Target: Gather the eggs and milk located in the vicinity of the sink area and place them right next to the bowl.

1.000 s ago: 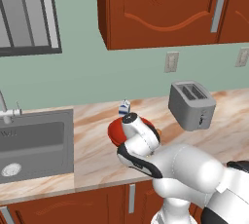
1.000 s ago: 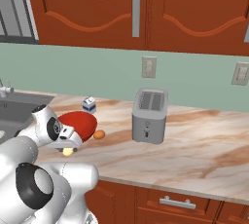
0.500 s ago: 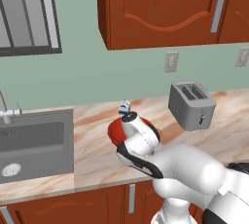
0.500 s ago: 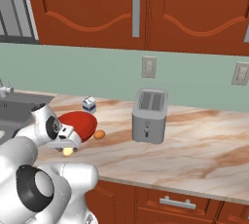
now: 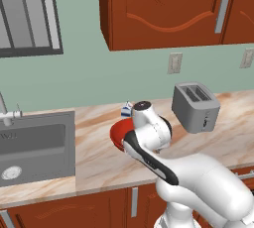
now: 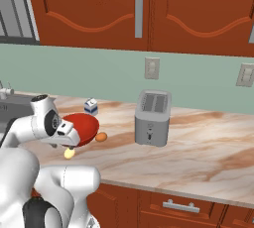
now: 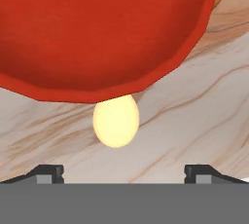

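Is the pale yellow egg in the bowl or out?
Out. The pale yellow egg lies on the counter against the bowl rim.

Marble counter (image 6: 208,147): bowl (image 6: 82,125), eggs (image 7: 116,121), toaster (image 6: 153,118).

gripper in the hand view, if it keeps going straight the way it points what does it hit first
Probably the pale yellow egg, centred between the open finger tips, beside the red bowl. Depth is unclear.

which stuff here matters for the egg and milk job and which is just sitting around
Job:
red bowl
orange-brown egg
pale yellow egg
milk carton
sink
gripper

Just there:
toaster
wall outlets
upper cabinets
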### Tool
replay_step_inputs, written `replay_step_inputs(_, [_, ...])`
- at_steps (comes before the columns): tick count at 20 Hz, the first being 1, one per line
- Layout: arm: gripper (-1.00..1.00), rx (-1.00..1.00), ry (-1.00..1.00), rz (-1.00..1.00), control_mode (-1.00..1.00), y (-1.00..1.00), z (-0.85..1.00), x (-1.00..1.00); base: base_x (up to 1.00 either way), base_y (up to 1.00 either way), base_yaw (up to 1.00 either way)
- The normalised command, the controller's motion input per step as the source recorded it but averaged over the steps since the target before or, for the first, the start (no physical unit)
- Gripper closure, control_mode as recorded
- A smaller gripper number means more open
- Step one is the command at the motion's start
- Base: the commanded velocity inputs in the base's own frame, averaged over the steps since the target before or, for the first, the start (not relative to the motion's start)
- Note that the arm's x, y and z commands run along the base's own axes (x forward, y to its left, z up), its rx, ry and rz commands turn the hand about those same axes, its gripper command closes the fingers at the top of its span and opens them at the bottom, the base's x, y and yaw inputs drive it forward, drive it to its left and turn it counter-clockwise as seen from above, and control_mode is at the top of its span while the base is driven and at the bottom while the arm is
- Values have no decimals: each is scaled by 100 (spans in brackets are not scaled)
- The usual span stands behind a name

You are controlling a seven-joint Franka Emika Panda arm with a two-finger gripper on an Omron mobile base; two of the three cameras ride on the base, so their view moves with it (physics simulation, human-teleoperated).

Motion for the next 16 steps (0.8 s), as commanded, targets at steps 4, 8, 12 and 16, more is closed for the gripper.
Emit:
replay_step_inputs(4, [-100,15,-2,-10,-100,-10,59,0,0,0,0])
replay_step_inputs(8, [-100,14,-20,-16,-100,-17,32,16,0,0,0])
replay_step_inputs(12, [-100,14,-14,-13,-100,-8,41,14,0,0,0])
replay_step_inputs(16, [-100,14,-16,-6,-100,0,37,36,0,0,0])
